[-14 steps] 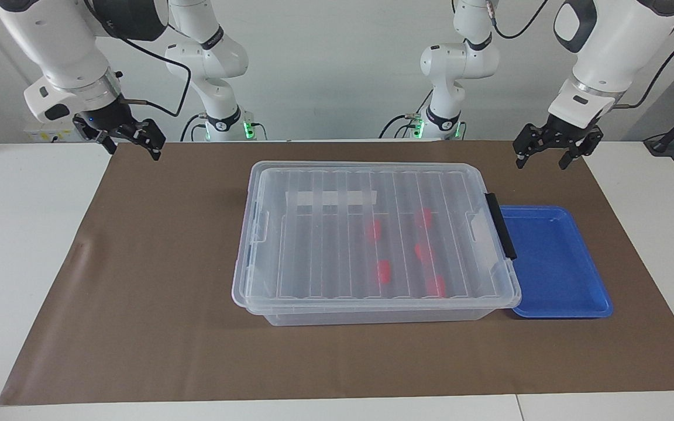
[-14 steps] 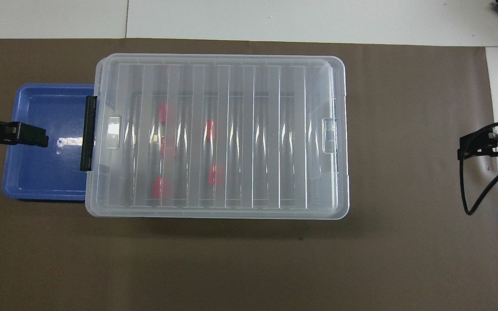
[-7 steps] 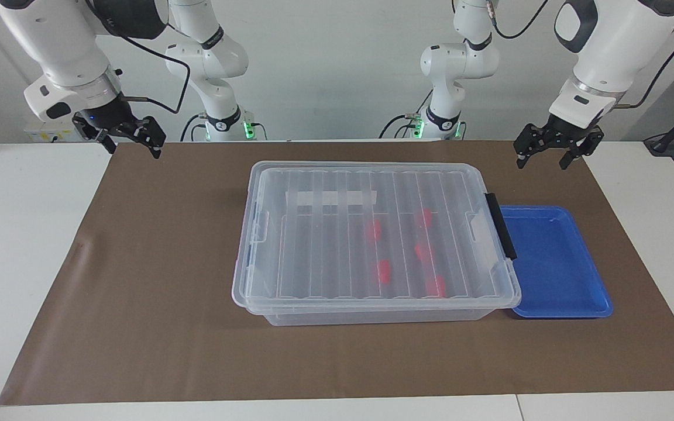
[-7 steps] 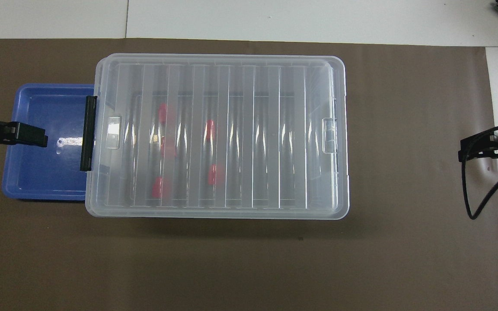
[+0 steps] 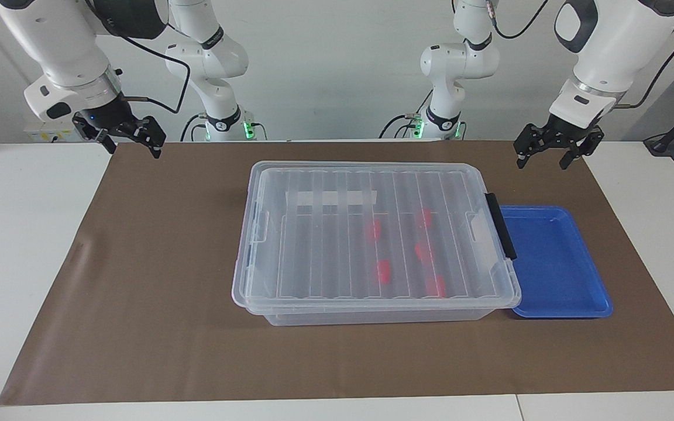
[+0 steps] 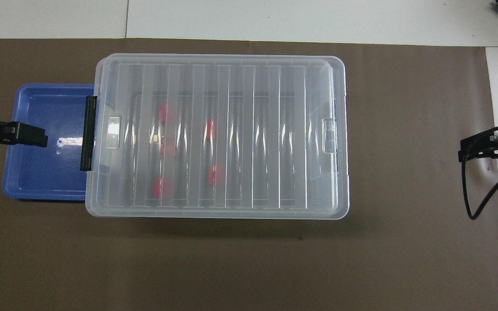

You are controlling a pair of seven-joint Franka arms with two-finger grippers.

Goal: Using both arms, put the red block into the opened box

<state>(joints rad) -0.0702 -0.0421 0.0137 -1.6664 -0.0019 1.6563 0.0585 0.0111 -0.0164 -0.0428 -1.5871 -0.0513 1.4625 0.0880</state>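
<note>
The clear box (image 5: 313, 304) (image 6: 339, 129) stands mid-mat with its ribbed lid on. Its black handle (image 5: 501, 225) (image 6: 88, 133) faces the left arm's end. Several red blocks (image 5: 382, 271) (image 6: 215, 174) lie inside on the bottom, seen through the lid. My left gripper (image 5: 540, 164) (image 6: 30, 134) hangs open and empty over the blue tray's outer edge, clear of the box. My right gripper (image 5: 134, 151) (image 6: 476, 147) hangs open and empty over the mat's edge at the right arm's end.
A shallow blue tray (image 5: 553, 263) (image 6: 46, 172) with nothing in it lies against the box's handle end. A brown mat (image 5: 155, 280) covers the white table (image 5: 21, 245). Bare mat lies on the box's other sides.
The right gripper has not moved. The left gripper has barely lifted. Box, tray and blocks have not moved.
</note>
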